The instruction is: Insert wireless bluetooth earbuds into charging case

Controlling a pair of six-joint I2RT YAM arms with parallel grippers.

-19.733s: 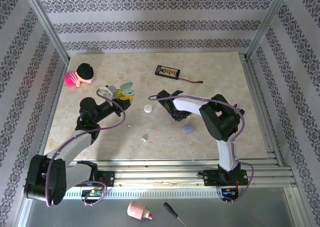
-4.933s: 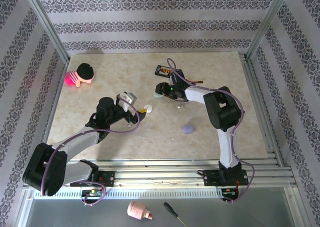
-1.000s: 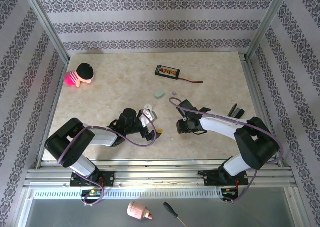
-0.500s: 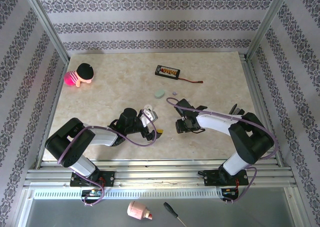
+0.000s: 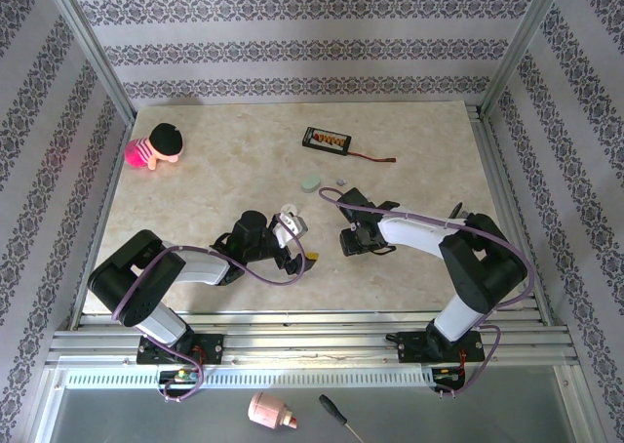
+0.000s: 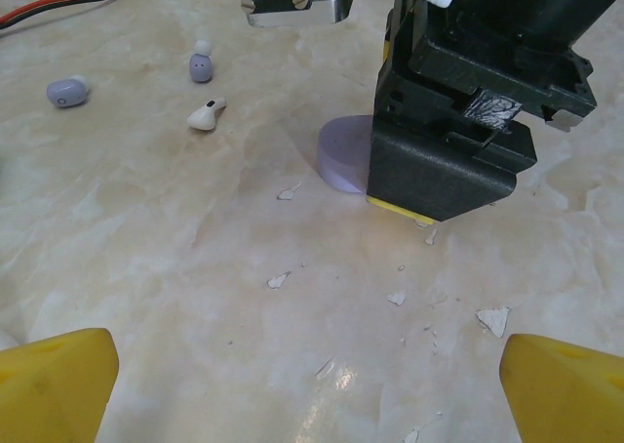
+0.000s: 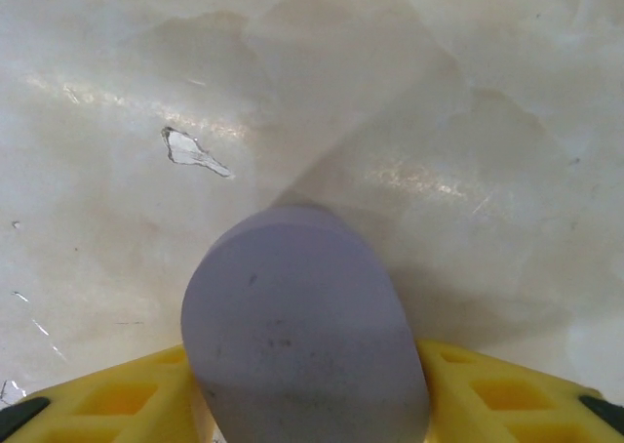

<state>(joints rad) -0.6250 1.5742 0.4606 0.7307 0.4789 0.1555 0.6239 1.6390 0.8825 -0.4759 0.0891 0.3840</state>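
Right gripper (image 5: 348, 244) clamped on lavender case (image 7: 302, 336), case looks closed. Left gripper (image 6: 310, 389) wide apart, empty. Earbuds (image 6: 206, 116) loose nearby, none inserted.

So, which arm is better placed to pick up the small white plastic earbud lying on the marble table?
Left, probably. The left gripper is open and empty, with the small white plastic earbud ahead of it. The right gripper holds the pale lavender pebble-shaped case between its yellow fingers.

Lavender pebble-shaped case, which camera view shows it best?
Right wrist view: the pale lavender pebble-shaped plastic case sits large and centred between yellow fingers. The left wrist view catches just its rim behind the right end effector.
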